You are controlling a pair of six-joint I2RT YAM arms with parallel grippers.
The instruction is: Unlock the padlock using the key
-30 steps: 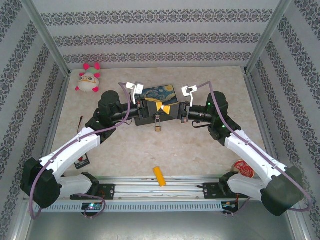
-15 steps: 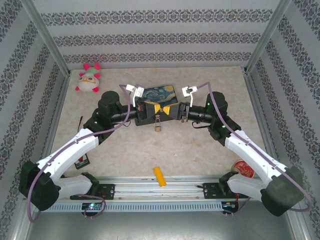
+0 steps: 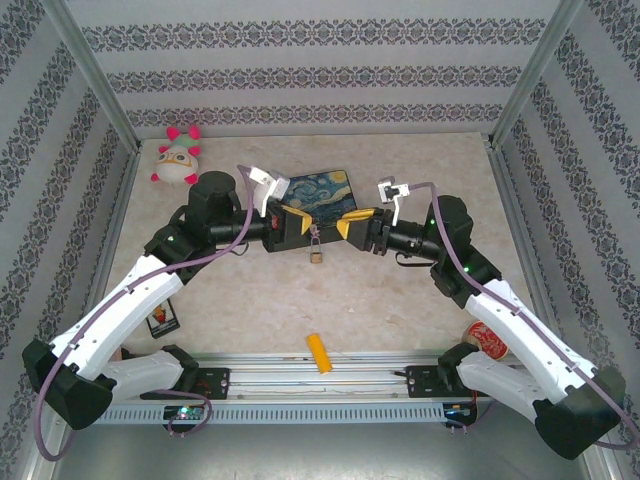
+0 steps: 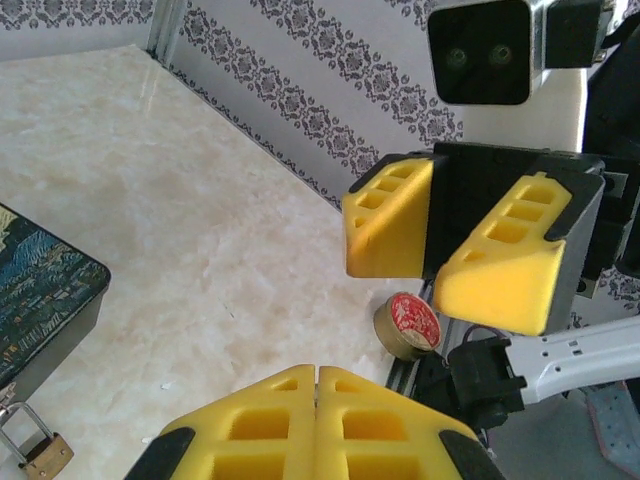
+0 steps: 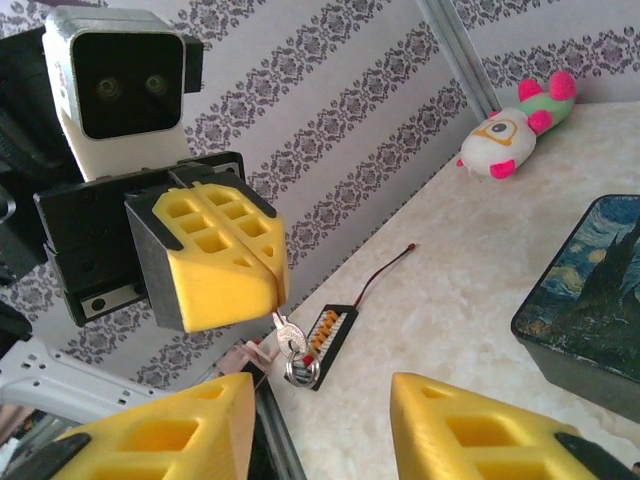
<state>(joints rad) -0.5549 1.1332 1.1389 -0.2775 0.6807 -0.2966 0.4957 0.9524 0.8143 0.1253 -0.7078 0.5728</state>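
Right gripper backed off to the right, away from left gripper. The two had been nose to nose over the front of the box; a gap stood between them after. Right jaws went from closed to parted. Left jaws went from slightly apart to fully closed, key pinched at their tips, its ring dangling below. Both arms swung outward: left elbow lower and further left, right forearm further right.

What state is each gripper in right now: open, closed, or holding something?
Left gripper: closed, pinching the key.
Right gripper: open, holding nothing.
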